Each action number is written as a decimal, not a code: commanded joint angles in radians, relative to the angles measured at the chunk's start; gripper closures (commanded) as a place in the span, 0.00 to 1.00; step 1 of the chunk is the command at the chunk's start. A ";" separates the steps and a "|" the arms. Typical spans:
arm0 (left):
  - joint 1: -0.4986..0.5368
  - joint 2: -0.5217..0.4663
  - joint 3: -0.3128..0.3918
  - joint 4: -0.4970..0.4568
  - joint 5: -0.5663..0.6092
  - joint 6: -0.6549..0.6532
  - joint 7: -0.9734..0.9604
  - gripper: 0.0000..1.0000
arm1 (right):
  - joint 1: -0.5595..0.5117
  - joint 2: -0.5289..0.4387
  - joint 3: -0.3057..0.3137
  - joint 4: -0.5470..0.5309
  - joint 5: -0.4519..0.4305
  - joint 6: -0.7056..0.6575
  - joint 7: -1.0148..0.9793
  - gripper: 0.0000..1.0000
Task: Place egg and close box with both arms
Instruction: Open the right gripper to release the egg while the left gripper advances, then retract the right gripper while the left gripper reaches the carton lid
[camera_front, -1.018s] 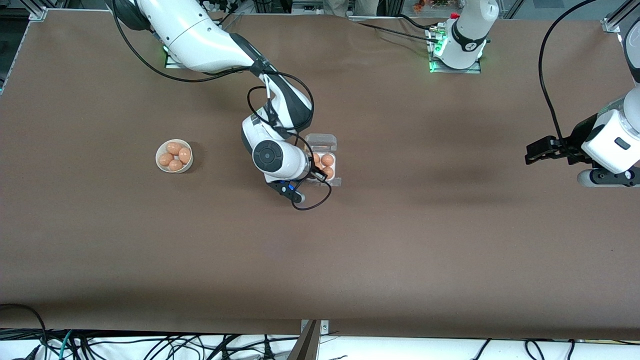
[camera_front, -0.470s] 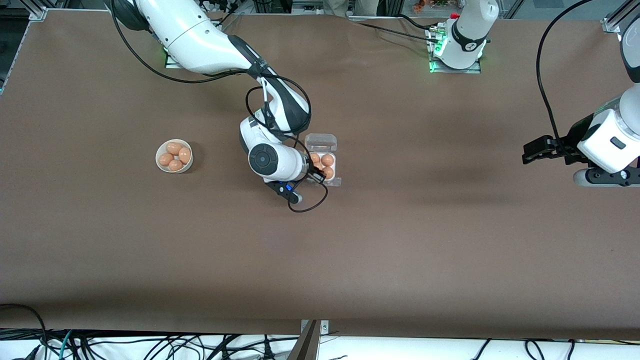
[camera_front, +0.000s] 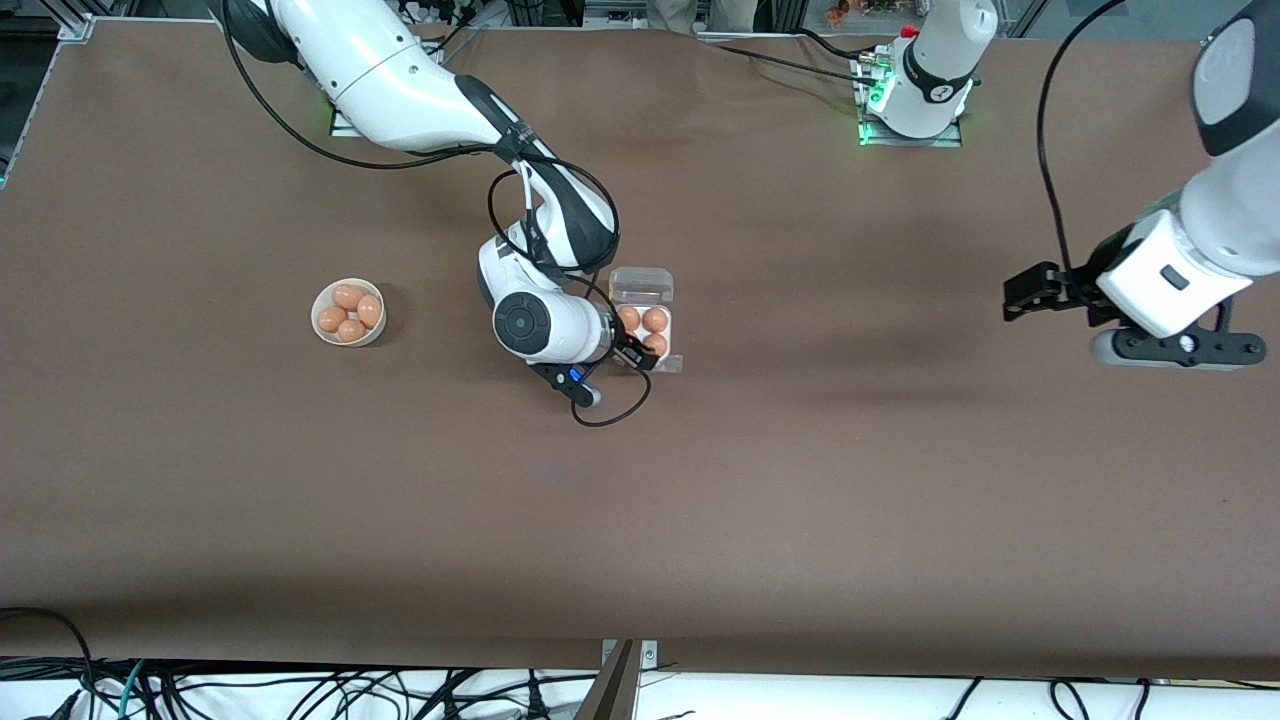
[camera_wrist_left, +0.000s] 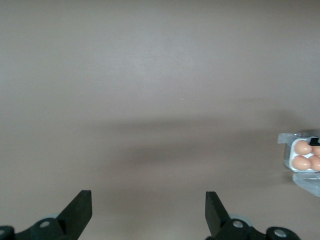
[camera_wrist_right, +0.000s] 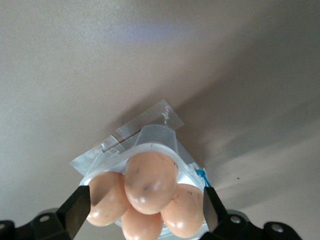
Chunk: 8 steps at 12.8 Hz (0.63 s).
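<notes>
On the tabletop (camera_front: 900, 480), a bowl (camera_front: 348, 312) of eggs sits at the box's (camera_front: 645, 330) nine o'clock. The right claw (camera_front: 627, 352) hangs over the box, fingers apart astride the egg (camera_wrist_right: 151, 181) in its cell. The left claw (camera_front: 1022, 297), fingers apart, hovers at three o'clock.

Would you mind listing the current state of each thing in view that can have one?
box: lid open, lying flat on the table; tray holds four eggs.
egg: seated in the box, between the open fingers, not gripped.
right gripper: open, at the box.
left gripper: open, empty, over bare table toward the left arm's end.
bowl: upright, holds four eggs.
</notes>
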 joint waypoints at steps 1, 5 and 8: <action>-0.002 0.005 -0.052 0.012 -0.018 -0.016 -0.064 0.00 | -0.034 -0.037 -0.002 0.006 0.000 -0.069 -0.011 0.00; -0.016 0.049 -0.187 0.000 -0.136 -0.017 -0.263 0.20 | -0.035 -0.168 -0.118 0.004 -0.104 -0.282 -0.079 0.00; -0.114 0.115 -0.190 0.002 -0.284 -0.017 -0.518 0.64 | -0.034 -0.270 -0.250 -0.003 -0.105 -0.417 -0.300 0.00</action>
